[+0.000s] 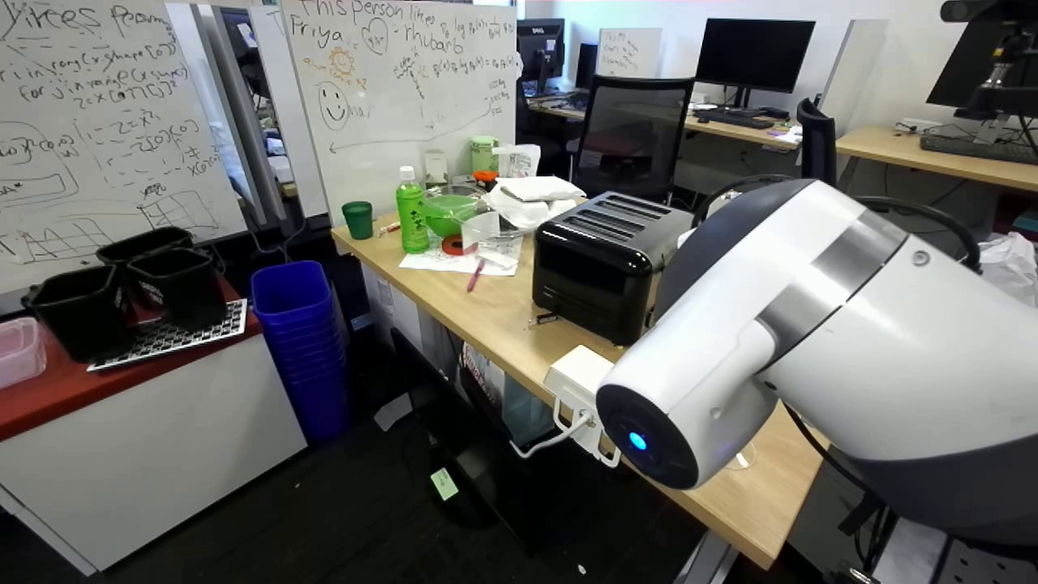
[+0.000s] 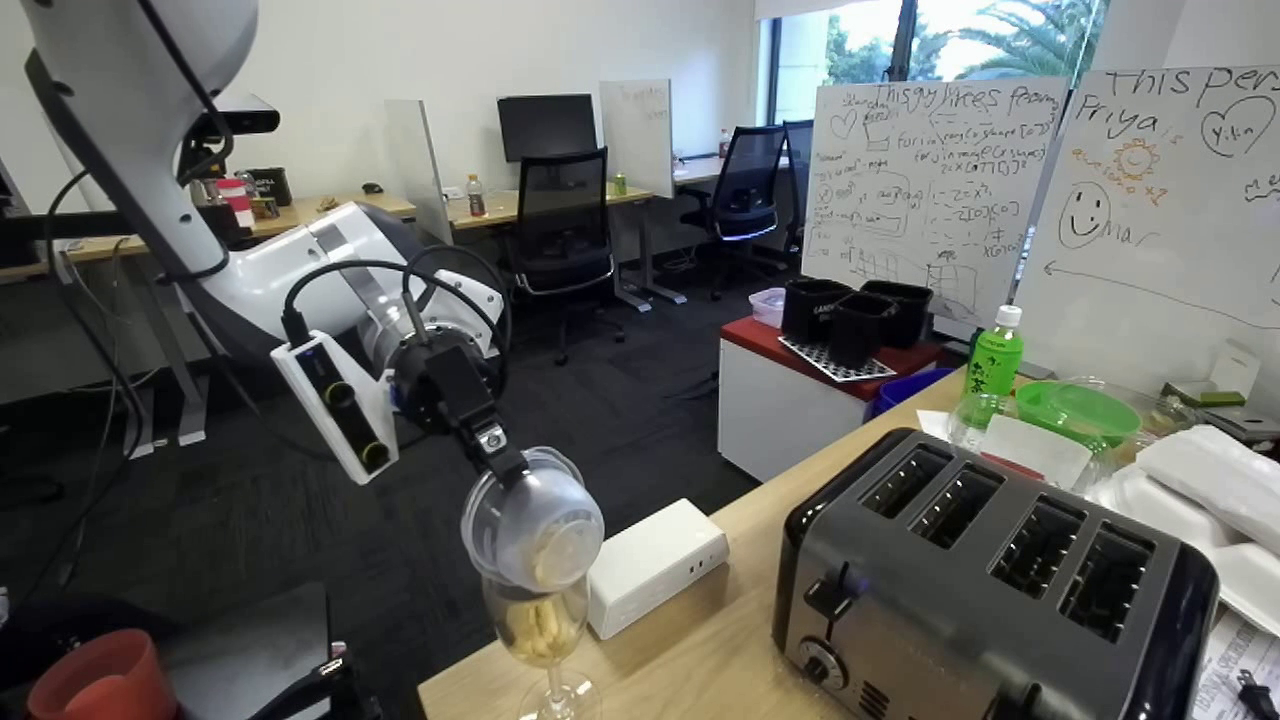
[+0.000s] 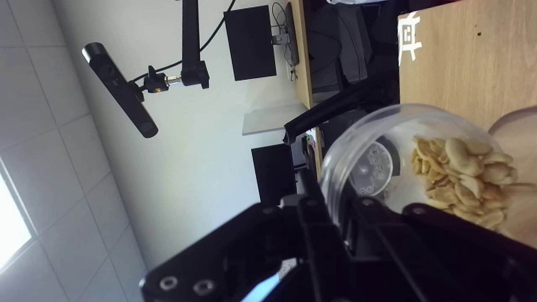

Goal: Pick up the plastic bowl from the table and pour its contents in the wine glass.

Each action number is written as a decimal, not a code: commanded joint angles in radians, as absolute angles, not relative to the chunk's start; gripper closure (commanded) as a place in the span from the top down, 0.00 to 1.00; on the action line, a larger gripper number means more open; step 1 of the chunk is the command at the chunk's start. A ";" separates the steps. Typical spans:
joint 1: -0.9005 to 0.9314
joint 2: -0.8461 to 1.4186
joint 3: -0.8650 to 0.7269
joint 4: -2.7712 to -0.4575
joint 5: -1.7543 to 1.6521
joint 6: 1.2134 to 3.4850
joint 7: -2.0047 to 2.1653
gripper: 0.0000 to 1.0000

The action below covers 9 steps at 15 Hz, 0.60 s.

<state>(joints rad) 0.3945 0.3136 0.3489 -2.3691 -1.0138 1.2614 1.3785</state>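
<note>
A clear plastic bowl [image 2: 535, 515] hangs steeply tilted over the wine glass [image 2: 558, 692] in an exterior view. My gripper [image 2: 500, 468] is shut on the bowl's rim. In the wrist view the gripper [image 3: 331, 191] pinches that rim, one finger on each side of the bowl wall [image 3: 335, 163]. Pale yellow pieces like nuts [image 3: 465, 180] show beyond or through the bowl; many lie in the cup of the glass. Whether some are still in the bowl I cannot tell. The glass stands upright on the table [image 2: 700, 650], near a corner. The arm hides bowl and glass in an exterior view [image 1: 730, 349].
A white box [image 2: 655, 565] sits right beside the glass. The black toaster [image 2: 1000, 570] stands farther along the table. Behind it are a green bottle [image 1: 413, 215], a green bowl [image 1: 450, 217] and white packages [image 1: 527, 203]. A red cup [image 2: 105, 680] is off to the side.
</note>
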 commanded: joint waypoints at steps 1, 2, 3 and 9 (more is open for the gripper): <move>0.409 0.351 0.342 -2.342 -1.031 1.206 1.395 0.03; 0.410 0.355 0.342 -2.340 -1.031 1.202 1.395 0.03; 0.410 0.358 0.342 -2.338 -1.032 1.199 1.395 0.03; 0.411 0.364 0.342 -2.331 -1.034 1.179 1.395 0.03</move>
